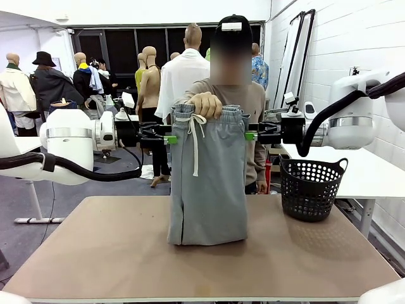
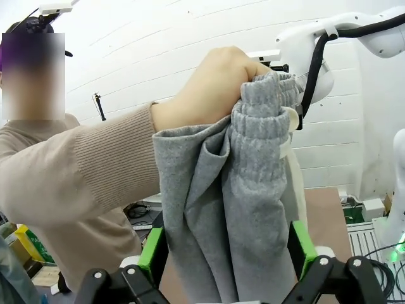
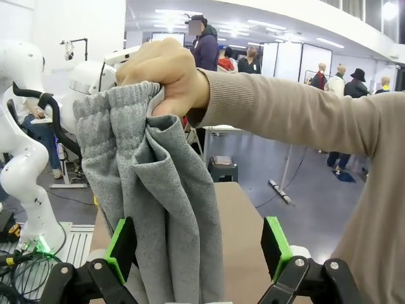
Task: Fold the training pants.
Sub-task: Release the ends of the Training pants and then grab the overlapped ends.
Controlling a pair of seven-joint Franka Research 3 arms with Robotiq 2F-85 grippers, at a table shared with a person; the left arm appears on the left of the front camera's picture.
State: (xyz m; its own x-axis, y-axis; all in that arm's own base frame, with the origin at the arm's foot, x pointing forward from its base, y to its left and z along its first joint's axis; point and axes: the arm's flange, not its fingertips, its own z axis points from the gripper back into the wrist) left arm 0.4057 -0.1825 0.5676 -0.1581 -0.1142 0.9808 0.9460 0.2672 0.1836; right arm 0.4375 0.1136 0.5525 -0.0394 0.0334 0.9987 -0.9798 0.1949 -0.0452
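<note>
Training pants hang from a person's hand.
Left jaws at 9 o'clock and right jaws at 3 o'clock flank them, both released.

Bright, even light from ceiling lamps, which flare white in the right wrist view. The pants cast a faint, soft shadow on the table. Both wrist views bow at the edges, and their backgrounds are soft.
</note>
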